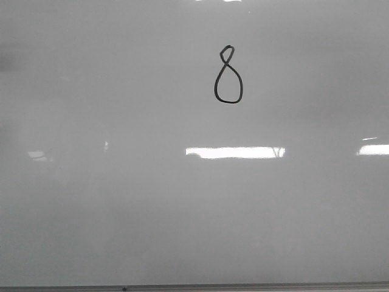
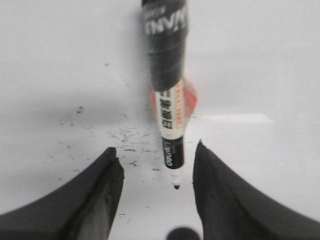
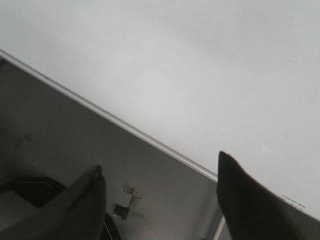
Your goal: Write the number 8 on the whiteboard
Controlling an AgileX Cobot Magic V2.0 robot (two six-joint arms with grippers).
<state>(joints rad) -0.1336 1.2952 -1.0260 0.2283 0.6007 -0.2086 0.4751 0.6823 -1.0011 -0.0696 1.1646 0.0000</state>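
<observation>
1. Marker (image 2: 168, 95) lies on the whiteboard (image 2: 60, 60) in the left wrist view, pointing its tip toward the gap between the fingers. The left gripper (image 2: 156, 172) has its jaws part open, with neither finger touching the pen. The cap end runs out of the top of the picture. Something orange-red (image 2: 191, 97) sits under or behind the barrel; it is too blurred to name. Dark specks (image 2: 127, 135) are scattered on the board near the tip.

2. In the front view the number 8 (image 1: 228, 76) stands a little right of centre in the upper part of the whiteboard (image 1: 91, 231), with a large closed lower loop and a small pointed upper one. The line looks complete, so the writing seems done. Neither arm nor the pen appears here. Bright reflections (image 1: 236, 152) lie below the figure, well apart from it.

3. The right gripper (image 3: 160, 185) has its jaws spread and holds nothing. It hangs over the grey frame edge (image 3: 125, 127), where the whiteboard (image 3: 200, 65) meets a dark surface (image 3: 55, 130), probably parked out of the way. A small scrap (image 3: 127, 202) on that surface is unclear, and the figure is not in this view.
</observation>
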